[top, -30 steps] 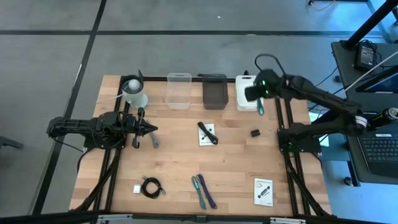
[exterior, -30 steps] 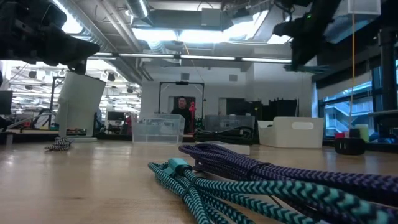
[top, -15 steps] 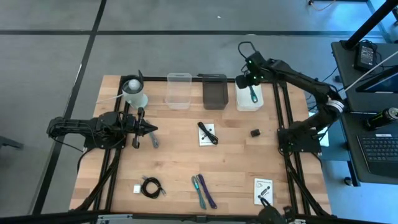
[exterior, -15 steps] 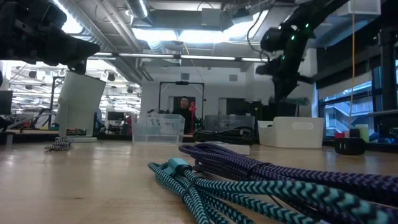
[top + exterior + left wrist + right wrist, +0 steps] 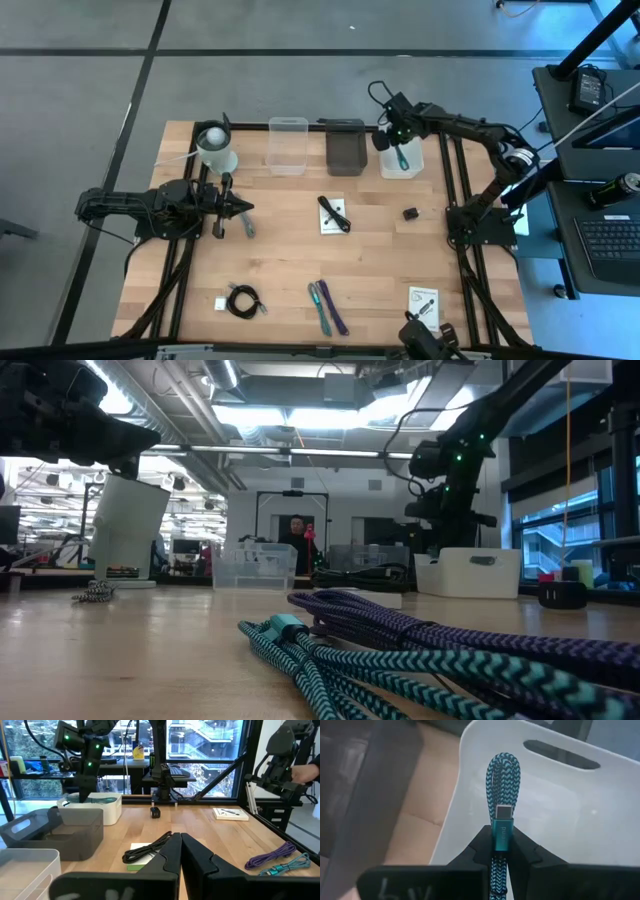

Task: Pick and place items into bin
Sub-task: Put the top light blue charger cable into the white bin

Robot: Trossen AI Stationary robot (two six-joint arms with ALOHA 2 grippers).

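Teal braided cable (image 5: 500, 800) — gripped lengthwise by right end effector (image 5: 501, 851) — looped end over white bin (image 5: 580, 815).

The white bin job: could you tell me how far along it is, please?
Nothing shows as already binned. In hand: the right gripper is shut on a teal braided cable, held over the white bin. Left on the table: the teal and purple cables, black coiled cable, two cards and a small black part. The left gripper waits.
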